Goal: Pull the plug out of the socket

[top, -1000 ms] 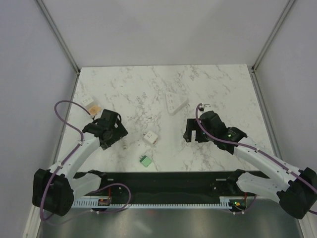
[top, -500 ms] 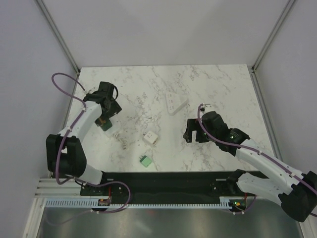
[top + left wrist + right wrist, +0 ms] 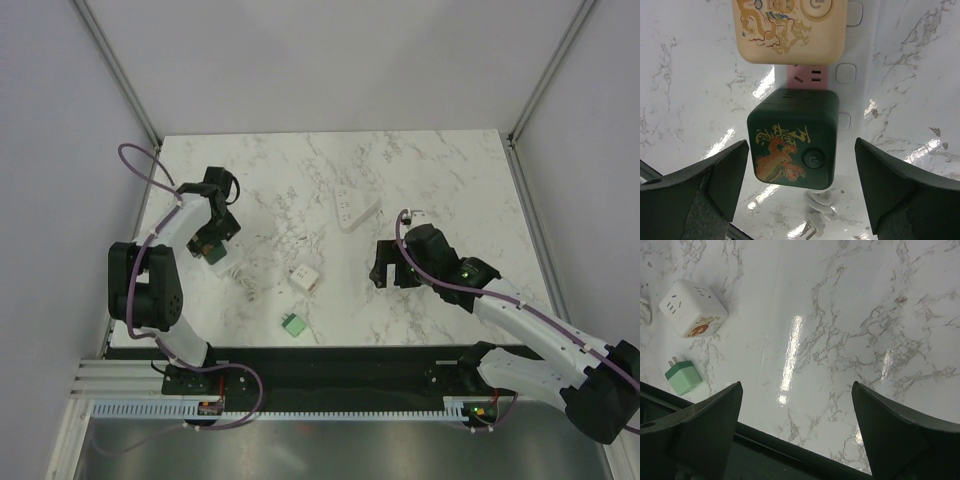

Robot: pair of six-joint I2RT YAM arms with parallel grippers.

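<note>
the marble surface (image 3: 450, 180) carries everything, and the two arms reach over it from the near edge. the left arm is stretched out to the left edge, about halfway along it, and the right arm hangs over bare marble nearer the right edge. the socket (image 3: 849, 45), a long white strip, lies under the left arm close to that left edge. in the left wrist view, one pink outlet face shows between two cube plugs seated on it. a cream plug (image 3: 790, 30) sits on the far outlet and a dark green plug (image 3: 792, 140) with a dragon print on the nearer one. the left fingers (image 3: 705, 185) are spread wide on either side of the green plug, not touching it, so the step in hand looks like lining up the grasp. the next move probably calls for lowering, closing squarely on the cube's two sides, then pulling straight away from the strip's face. the light strip may lift with the plug, since nothing pins it. the right fingers (image 3: 700, 425) are likewise spread and hold nothing. a second white strip (image 3: 352, 205) lies toward the far edge, a white cube adapter (image 3: 692, 307) near the middle, and a small pale green plug (image 3: 684, 377) by the near edge.
</note>
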